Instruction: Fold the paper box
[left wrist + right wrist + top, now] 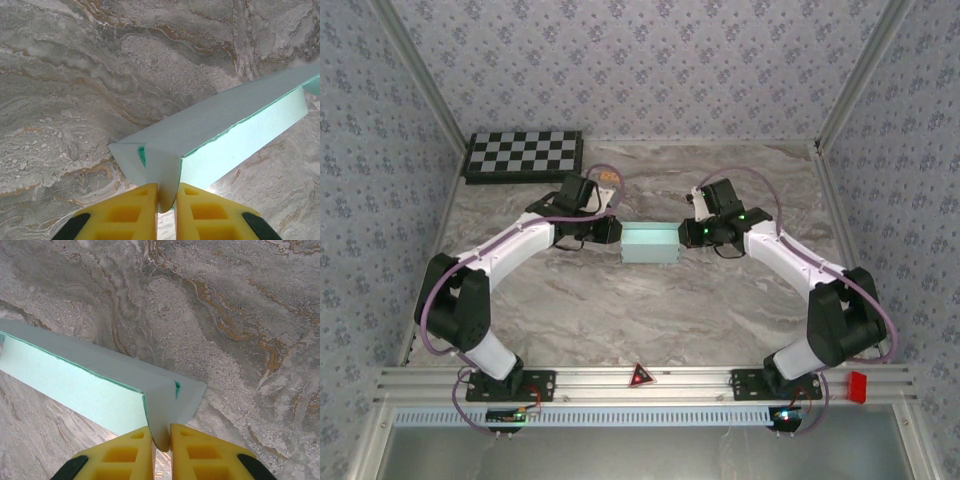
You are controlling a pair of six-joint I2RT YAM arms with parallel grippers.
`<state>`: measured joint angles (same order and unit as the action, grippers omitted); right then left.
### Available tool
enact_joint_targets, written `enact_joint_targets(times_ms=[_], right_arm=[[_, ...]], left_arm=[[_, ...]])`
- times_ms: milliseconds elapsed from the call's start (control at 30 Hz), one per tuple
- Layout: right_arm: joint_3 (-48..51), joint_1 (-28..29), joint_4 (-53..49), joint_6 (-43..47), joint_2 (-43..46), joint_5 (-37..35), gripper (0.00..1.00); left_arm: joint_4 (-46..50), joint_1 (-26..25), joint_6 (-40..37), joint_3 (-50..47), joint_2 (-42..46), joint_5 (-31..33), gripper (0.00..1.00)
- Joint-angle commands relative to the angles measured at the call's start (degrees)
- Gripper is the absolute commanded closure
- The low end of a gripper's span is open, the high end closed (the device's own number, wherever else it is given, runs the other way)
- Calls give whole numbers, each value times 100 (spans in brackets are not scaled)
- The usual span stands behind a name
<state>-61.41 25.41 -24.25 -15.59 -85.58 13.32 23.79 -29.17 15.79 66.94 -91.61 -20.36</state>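
The paper box [650, 243] spans between the arms over the counter [650, 320], nearer the arms than the checkerboard [524, 153] and to its right. The left tool [166, 200] is closed tight on one end flap, and the right tool [161, 437] on the other. The thin card looks light, springy and easily creased, so it is best gripped gently, close to the fold lines.

Bench [650, 310] lies open across the lower middle and upper right; the checkerboard [524, 154] blocks the upper left, the paper box [650, 243] the centre.
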Motion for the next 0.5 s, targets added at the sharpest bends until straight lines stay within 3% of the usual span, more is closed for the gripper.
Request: enact_joint_targets(times_ms=[0, 467], right_arm=[[-213, 39, -147, -11, -64, 114, 85], [-291, 72, -220, -5, -153, 133, 84]], left_arm=[[-120, -71, 125, -14, -50, -144, 85], [-147, -84, 205, -72, -112, -161, 86]])
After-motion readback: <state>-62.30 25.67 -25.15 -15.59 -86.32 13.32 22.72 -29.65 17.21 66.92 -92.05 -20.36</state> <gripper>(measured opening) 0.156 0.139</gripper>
